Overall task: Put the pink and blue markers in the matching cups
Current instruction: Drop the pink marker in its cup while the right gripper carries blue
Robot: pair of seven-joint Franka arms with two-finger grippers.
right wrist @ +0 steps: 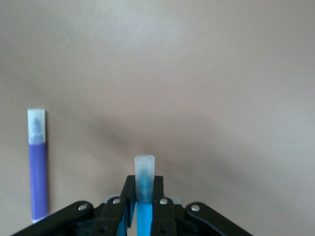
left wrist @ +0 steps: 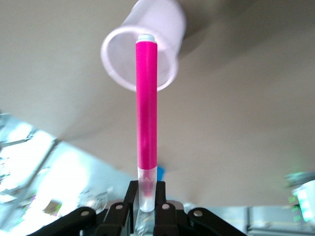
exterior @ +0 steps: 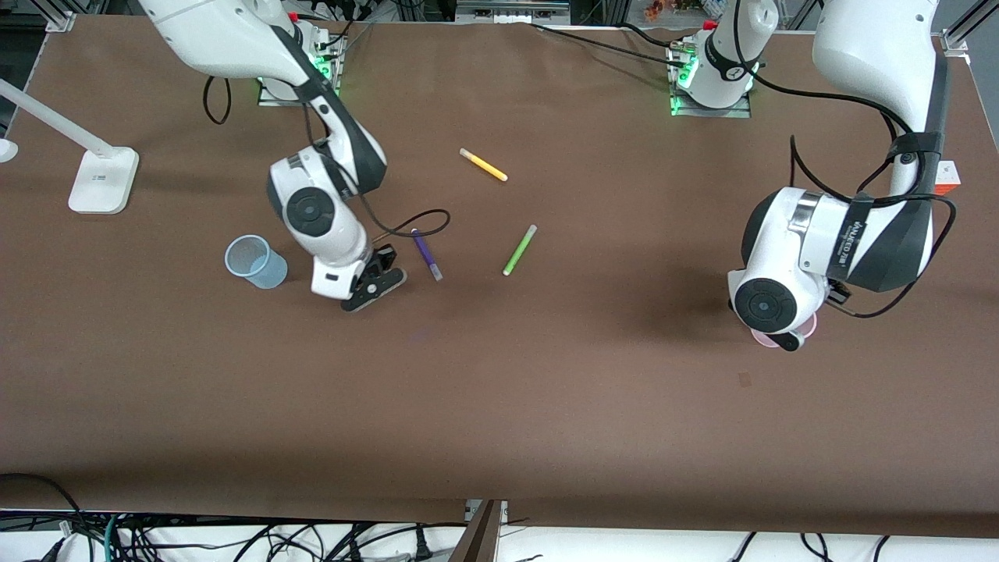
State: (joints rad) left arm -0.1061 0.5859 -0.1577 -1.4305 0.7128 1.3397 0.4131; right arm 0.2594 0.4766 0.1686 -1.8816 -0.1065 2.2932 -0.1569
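Observation:
My left gripper (left wrist: 146, 196) is shut on the pale cap of the hot-pink marker (left wrist: 146, 103). The marker's other end points at the mouth of the pale pink cup (left wrist: 142, 54). In the front view the left wrist hangs over this cup (exterior: 766, 339) at the left arm's end of the table and hides the marker. My right gripper (right wrist: 144, 194) is shut on the bright blue marker (right wrist: 144, 172), whose pale end sticks out over bare table. In the front view the right gripper (exterior: 375, 282) hangs low between the pale blue cup (exterior: 256, 262) and the purple pen.
A purple pen (exterior: 427, 254) lies beside the right gripper and shows in the right wrist view (right wrist: 37, 162). A green pen (exterior: 519, 250) and a yellow pen (exterior: 483, 165) lie mid-table. A white lamp base (exterior: 103, 179) stands at the right arm's end.

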